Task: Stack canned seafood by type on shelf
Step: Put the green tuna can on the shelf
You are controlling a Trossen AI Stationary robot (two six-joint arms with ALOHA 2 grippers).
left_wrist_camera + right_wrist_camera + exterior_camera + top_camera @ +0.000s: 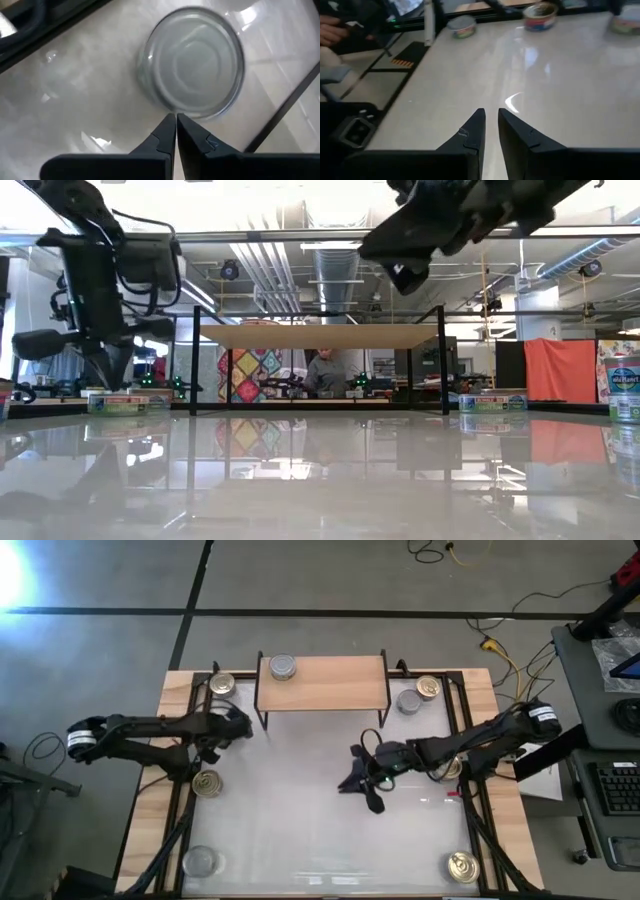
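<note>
The shelf (330,685) stands at the table's far side with one silver-topped tin (283,667) on its left end. More canned seafood lies on the table: a tin (222,685) left of the shelf, two (407,701) (428,688) right of it, a gold one (207,783) at the left edge, and one at each near corner (201,861) (462,866). My left gripper (176,116) is shut and points steeply down near the tin (192,62) left of the shelf. My right gripper (490,117) hangs shut and bare above the table's middle (362,782). My left gripper's shut fingertips (170,125) come from above, and I cannot tell whether they touch the tin left of the shelf (172,107).
Black frame rails (185,740) run along the table's left and right sides. The shelf's thin black legs (195,360) stand close to the left gripper. A person (325,372) sits beyond the table's far edge. Bare white table (300,830) lies between the arms and the near edge.
</note>
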